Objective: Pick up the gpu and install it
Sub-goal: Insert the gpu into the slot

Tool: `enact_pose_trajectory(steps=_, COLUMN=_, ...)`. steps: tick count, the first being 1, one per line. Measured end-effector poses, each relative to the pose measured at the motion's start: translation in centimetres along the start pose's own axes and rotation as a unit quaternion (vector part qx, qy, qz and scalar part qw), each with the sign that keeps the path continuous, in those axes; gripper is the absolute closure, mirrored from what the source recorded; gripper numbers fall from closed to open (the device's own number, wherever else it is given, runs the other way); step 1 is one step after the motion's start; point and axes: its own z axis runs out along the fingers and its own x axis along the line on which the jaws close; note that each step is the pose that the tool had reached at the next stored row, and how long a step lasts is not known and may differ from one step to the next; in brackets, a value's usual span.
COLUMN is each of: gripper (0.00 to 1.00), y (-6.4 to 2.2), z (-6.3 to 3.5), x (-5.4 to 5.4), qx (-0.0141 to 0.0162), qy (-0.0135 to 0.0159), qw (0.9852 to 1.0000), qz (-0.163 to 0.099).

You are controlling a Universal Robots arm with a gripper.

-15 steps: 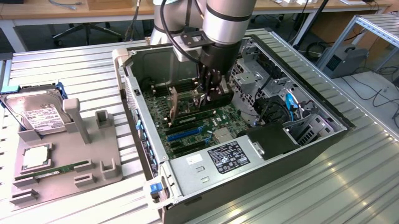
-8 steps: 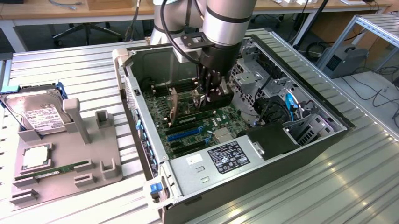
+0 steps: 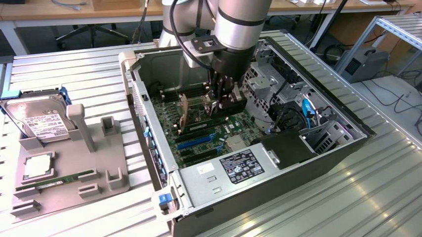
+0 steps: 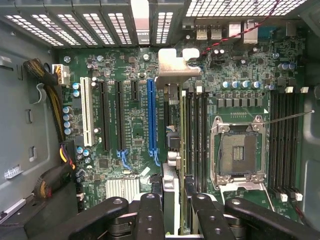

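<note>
The gpu [image 3: 189, 112] stands on edge inside the open computer case [image 3: 329, 153], low over the green motherboard [image 3: 197, 143]. My gripper [image 3: 221, 101] reaches down into the case and is shut on the card's upper edge. In the wrist view the gpu [image 4: 171, 125] appears edge-on, its silver bracket [image 4: 172, 67] at the case's slotted rear wall. It runs alongside the long blue slot [image 4: 151, 120], between that slot and the black memory slots [image 4: 197, 135]. My gripper [image 4: 174, 200] clamps it between its black fingers [image 4: 150, 212]. Whether the card's lower edge touches a slot is hidden.
A grey holder [image 3: 66, 182] in the exterior view's left carries a hard drive [image 3: 43, 123], a processor chip [image 3: 37, 165] and a green memory stick [image 3: 56, 181]. Inside the case are the open processor socket [image 4: 237, 150], cable bundles [image 4: 50, 85] and a drive cage [image 3: 264, 84].
</note>
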Motion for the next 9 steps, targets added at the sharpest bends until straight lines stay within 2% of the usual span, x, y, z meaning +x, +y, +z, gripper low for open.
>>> enact_pose_trajectory(steps=9, gripper=0.73, y=0.0, z=0.21, x=0.07, qx=0.0, qy=0.0, qw=1.0, qz=0.0)
